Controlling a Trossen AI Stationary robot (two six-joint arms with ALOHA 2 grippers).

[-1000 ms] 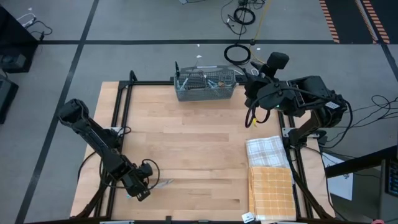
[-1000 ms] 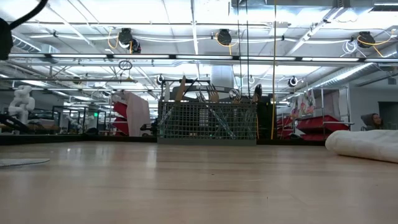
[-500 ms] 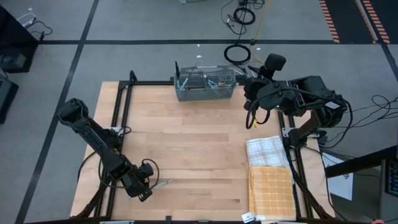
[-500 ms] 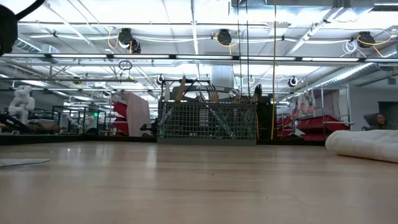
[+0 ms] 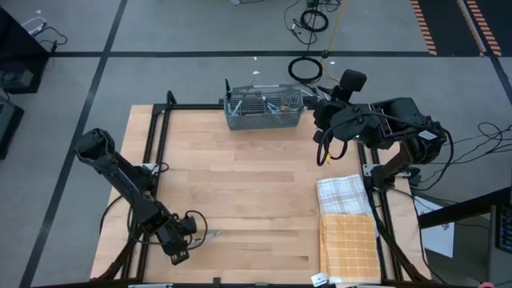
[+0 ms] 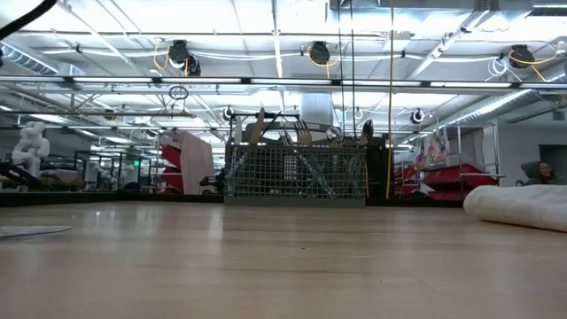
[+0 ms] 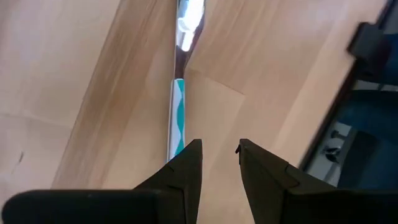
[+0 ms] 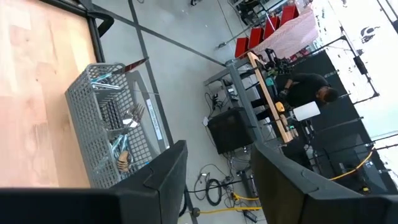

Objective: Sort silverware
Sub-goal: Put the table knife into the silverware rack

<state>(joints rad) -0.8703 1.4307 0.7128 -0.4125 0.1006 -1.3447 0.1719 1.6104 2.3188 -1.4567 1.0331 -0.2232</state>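
Observation:
One piece of silverware [image 7: 178, 115] lies flat on the wooden table; it has a teal-and-white handle and a shiny head [image 7: 188, 18]. It shows near the table's front left corner [image 5: 211, 234]. My left gripper [image 7: 219, 152] points steeply down just beside the handle's end, open, with nothing between its fingers. More silverware stands in the grey wire-mesh caddy [image 5: 264, 108] at the far edge. My right gripper [image 8: 217, 158] hangs high to the right of the caddy [image 8: 106, 124], open and empty. My left gripper has the outer side of one finger [image 7: 186, 163] next to the handle's end [image 7: 176, 148], which runs out of sight behind that fingertip. Whether the finger touches the handle, I cannot tell. The piece lies flat on the table.
A white checked cloth [image 5: 344, 192] and an orange one [image 5: 349, 244] lie at the table's right edge; they show as a pale roll [image 6: 523, 206] in the low view. A black frame rail [image 5: 160, 132] runs along the left side. Bare wood spans the middle [image 5: 256, 184].
My left gripper has rolled a little about its own pointing line while staying over the same spot by the silverware piece, which has not moved. Neither gripper's gap has changed.

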